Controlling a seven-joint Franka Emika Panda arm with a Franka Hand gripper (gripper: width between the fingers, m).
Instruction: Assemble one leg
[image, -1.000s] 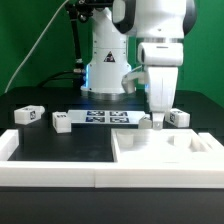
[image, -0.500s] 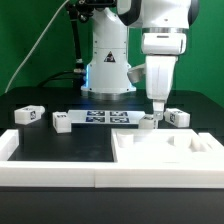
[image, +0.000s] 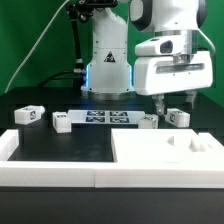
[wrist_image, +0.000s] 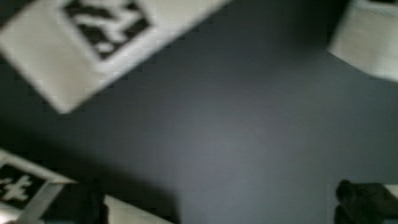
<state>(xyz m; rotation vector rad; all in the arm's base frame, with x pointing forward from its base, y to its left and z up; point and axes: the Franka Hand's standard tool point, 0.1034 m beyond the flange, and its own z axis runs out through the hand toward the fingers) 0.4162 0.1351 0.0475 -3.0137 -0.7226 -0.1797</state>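
A green curtain hangs at the back, and in front of it is a flat black bench (image: 70, 145). Four small white stubby plastic blocks with black-and-white square tags lie on it, loose and apart, so I think each one is easy to grab. The leg (image: 149, 121) lies just beside the thin flat white marker board (image: 105, 118). A twin leg (image: 178, 117) lies near it, toward the exterior view's right. A third leg (image: 62, 121) and a fourth leg (image: 28, 115) lie on the other side of the board.

The robot's white gripper (image: 177, 100) hangs above the first two legs and does not touch them. Its two dark fingers are spread wide with nothing between them. I think it is held high so it can come straight down on one, but I cannot tell which.

The large flat white plastic panel with a raised rim (image: 140, 150) lies at the front like a tray. I see only its own dips and no leg in it.
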